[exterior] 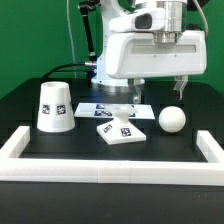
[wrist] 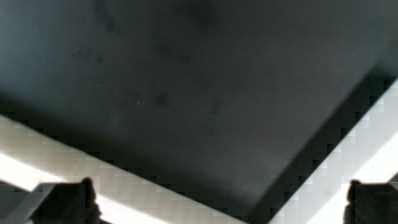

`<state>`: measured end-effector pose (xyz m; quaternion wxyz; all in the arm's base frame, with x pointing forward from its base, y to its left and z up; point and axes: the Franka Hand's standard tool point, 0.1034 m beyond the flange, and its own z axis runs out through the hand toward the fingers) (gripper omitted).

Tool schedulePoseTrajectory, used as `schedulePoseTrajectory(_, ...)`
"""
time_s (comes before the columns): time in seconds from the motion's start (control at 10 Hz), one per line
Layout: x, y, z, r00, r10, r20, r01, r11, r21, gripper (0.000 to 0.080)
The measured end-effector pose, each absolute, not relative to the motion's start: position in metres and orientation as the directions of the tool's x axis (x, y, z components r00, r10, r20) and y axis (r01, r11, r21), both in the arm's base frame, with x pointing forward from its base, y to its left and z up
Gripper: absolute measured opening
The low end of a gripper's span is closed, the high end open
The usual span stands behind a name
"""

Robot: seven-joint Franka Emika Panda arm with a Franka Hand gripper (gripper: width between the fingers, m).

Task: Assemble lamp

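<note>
White rail (exterior: 110,172) fences the black table (exterior: 80,150) on the near side, probably to keep loose parts from sliding off. The wrist view shows only bare dark tabletop crossed by a pale band that is likely this rail (wrist: 365,125), though I cannot be sure.

Above the table hangs the gripper (exterior: 158,90), its jaws spread wide with nothing between them; in the wrist view the gripper (wrist: 217,203) shows only two dark fingertips (wrist: 63,203) at the corners, cut off by the frame edge.

All three lamp parts rest apart on the table, none joined, so assembly looks barely begun.
- The shade (exterior: 52,107) stands wide end down, well away from the gripper toward the exterior view's left and lower.
- The base (exterior: 122,130) lies flat below the gripper, slightly toward the exterior view's left, a stable footing for whatever goes on it.
- The bulb (exterior: 173,119) sits beneath the gripper, closest of the three, under the finger on the exterior view's right. It is probably the next pick, but one view cannot settle how far in depth they are apart.

Behind the base, the marker board (exterior: 95,106) is partly covered. The gripper body hides much of the robot pedestal (exterior: 100,72). Tag patterns are too small to read.
</note>
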<state>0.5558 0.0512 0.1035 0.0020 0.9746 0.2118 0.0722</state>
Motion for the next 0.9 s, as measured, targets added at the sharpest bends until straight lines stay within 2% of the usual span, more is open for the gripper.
schedulePoseTrajectory(0.2, 0.554, 0.048, 0.100, 0.927, 0.351, 0.135, 0.351, -0.936, 0.024, 0.0699)
schedulePoseTrajectory(0.6, 0.512, 0.009, 0.094, 0.927, 0.366, 0.085, 0.364, -0.931, 0.033, 0.0699)
schedulePoseTrajectory(0.9, 0.502, -0.002, 0.095, 0.936, 0.350, 0.045, 0.350, -0.937, 0.017, 0.0699)
